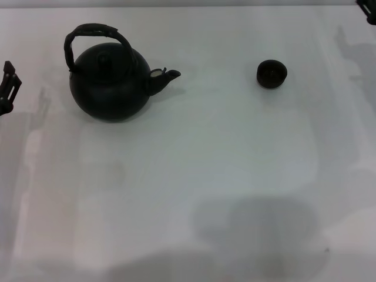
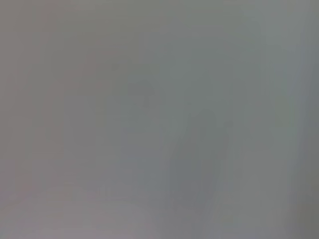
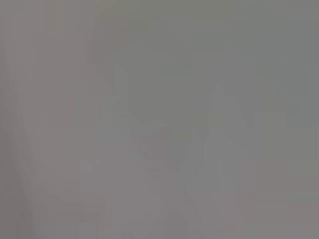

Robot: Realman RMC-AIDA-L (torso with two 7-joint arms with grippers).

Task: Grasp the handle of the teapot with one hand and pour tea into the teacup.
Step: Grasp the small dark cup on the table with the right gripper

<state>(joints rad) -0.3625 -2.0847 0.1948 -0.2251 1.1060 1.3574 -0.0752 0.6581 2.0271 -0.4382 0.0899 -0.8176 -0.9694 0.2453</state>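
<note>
Resting upright, large round matte black teapot (image 1: 110, 82) was located left of tiny black teacup (image 1: 271, 74) | arched handle (image 1: 94, 34) ran left-right | left gripper (image 1: 7, 88) nearer, jaw open | right gripper (image 1: 368, 10) parked far right.

Item: left gripper (image 1: 7, 87). We log a black, angular part with a reddish-brown tinge on its upper edge and thin strut-like members; only a slice shows.

Item: right gripper (image 1: 368, 10). We log a small black corner piece, detail indistinct.
</note>
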